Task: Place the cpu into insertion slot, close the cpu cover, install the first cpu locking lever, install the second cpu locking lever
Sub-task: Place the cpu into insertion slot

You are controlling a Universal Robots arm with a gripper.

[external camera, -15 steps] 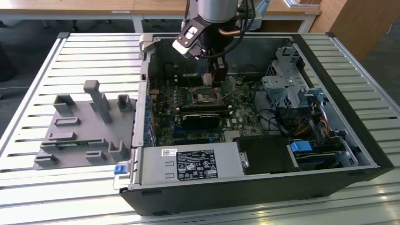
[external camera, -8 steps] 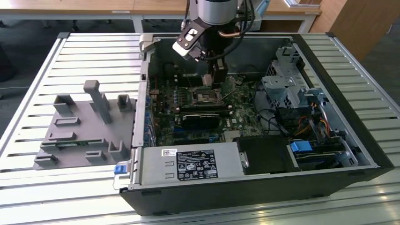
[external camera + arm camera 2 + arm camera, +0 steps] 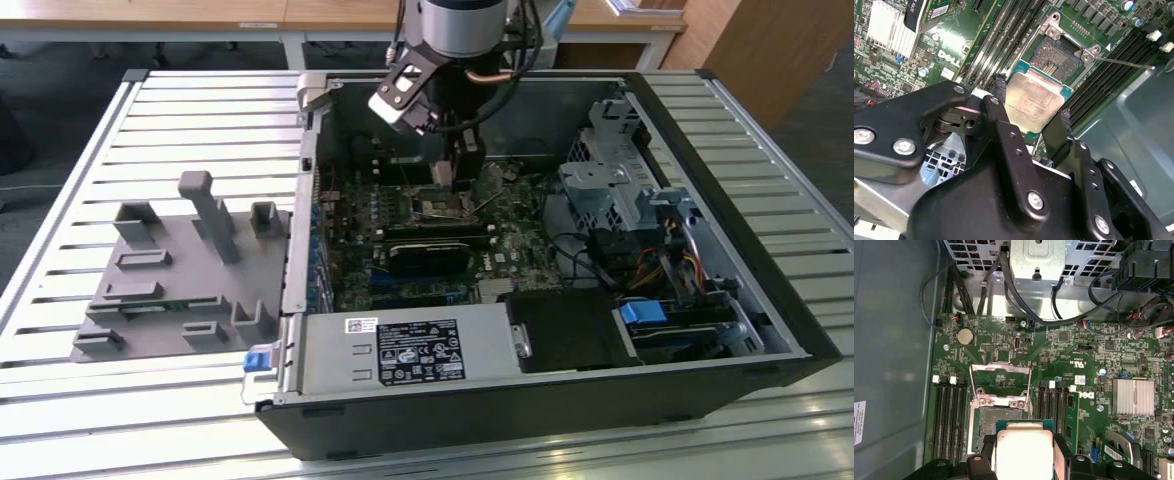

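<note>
Jaws clamped on opposite edges of the cpu (image 3: 1038, 102), chip held just above the open slot (image 3: 1059, 56), cover (image 3: 1000, 369) flipped up beyond it, green motherboard (image 3: 1079, 350) around, case (image 3: 534, 425) on slatted table (image 3: 80, 410).

Cpu (image 3: 1024, 452) between black jaws, close to the bare insertion slot (image 3: 996, 420), cpu cover (image 3: 1000, 368) open

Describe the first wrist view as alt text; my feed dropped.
The pincer grips the cpu by two opposite edges, in front of the open insertion slot, whose dark contact field is partly exposed. The cpu cover stands raised open at the slot's edge, on a green motherboard.
</note>
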